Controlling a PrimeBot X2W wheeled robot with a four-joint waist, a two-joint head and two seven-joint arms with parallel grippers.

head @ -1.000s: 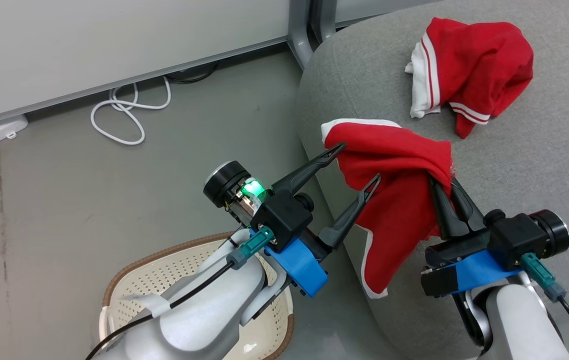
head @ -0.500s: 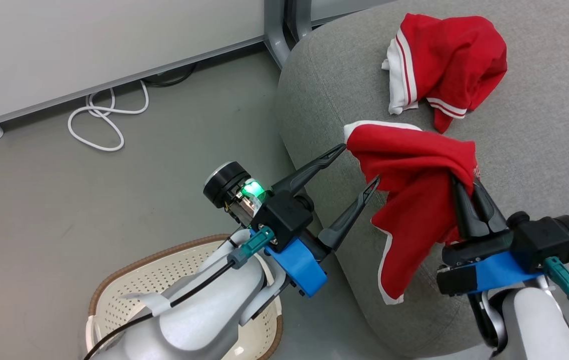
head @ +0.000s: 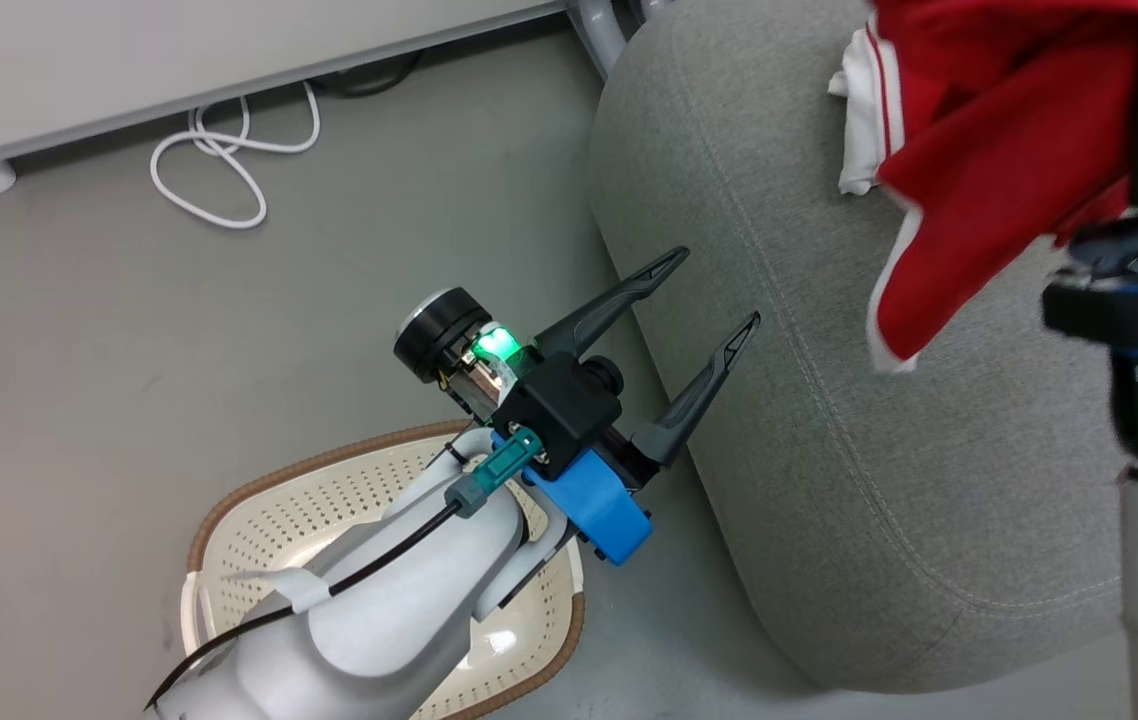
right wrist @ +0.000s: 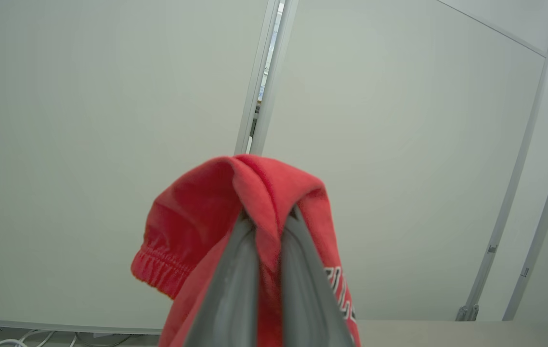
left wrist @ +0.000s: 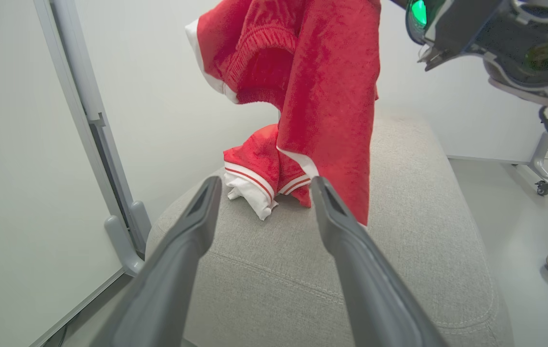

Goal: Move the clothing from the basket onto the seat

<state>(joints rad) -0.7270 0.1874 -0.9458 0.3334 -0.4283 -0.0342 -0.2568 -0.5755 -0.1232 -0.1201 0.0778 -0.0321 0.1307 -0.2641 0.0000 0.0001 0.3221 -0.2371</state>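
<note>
The clothing [head: 989, 150] is out of the basket [head: 329, 510] — one garment [left wrist: 254, 183] lies on the seat [head: 829, 450], and we hold the second garment [left wrist: 336, 96] high, clamped in our right gripper [right wrist: 269, 217], to clear its edge — our left gripper [head: 719, 288] gapes empty.

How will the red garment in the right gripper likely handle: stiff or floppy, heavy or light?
Probably floppy: the held garment hangs in loose folds from the right gripper. Likely light: a narrow pinch carries it all. Released, it should slump like the other garment.
</note>
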